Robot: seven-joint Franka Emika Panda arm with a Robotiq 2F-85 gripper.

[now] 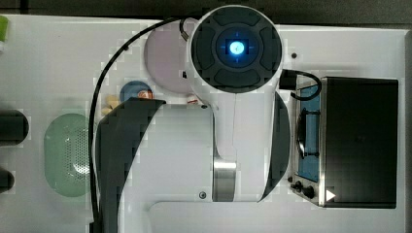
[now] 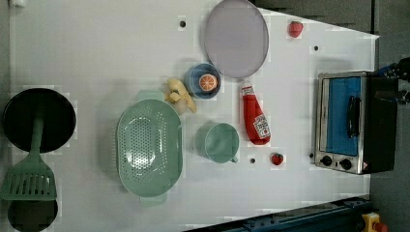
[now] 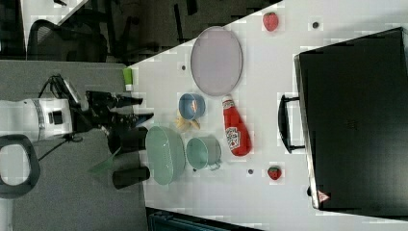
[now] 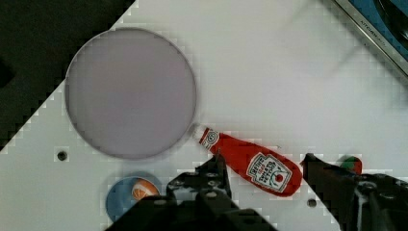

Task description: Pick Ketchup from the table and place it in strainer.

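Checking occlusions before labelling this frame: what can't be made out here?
- Top view: the arm covers the table's middle, hiding the Ketchup and most of the plate.
- Top view: the strainer is partly cut by the arm's dark edge.
- Wrist view: the fingers are open with the Ketchup between them; their height above it is unclear.
- Ketchup label text: too small, left view.
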